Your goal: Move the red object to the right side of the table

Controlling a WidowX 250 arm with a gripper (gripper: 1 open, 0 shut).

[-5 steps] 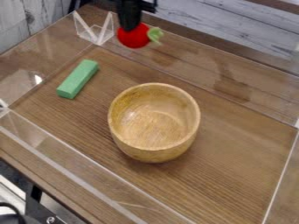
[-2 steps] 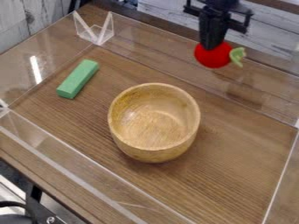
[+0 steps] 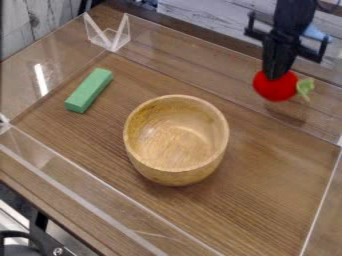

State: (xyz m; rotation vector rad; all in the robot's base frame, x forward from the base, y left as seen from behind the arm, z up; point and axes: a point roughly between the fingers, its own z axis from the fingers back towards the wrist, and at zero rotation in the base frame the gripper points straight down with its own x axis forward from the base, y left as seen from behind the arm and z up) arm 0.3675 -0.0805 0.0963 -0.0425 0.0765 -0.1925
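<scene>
The red object [image 3: 277,86], a small round toy fruit with a light-green leafy tip pointing right, hangs just above the right rear part of the table [image 3: 254,190]. My gripper [image 3: 278,72] comes straight down onto it from above, black fingers shut on its top. The fruit's underside sits close over the wood; whether it touches I cannot tell.
A large wooden bowl [image 3: 177,137] stands in the middle of the table. A green rectangular block [image 3: 90,89] lies at the left. Low clear acrylic walls [image 3: 107,32] edge the tabletop, with the right wall close beyond the fruit.
My gripper has carried the red fruit from the back left, near the clear corner piece, across to the right and slightly lower. Bowl and green block stayed put.
</scene>
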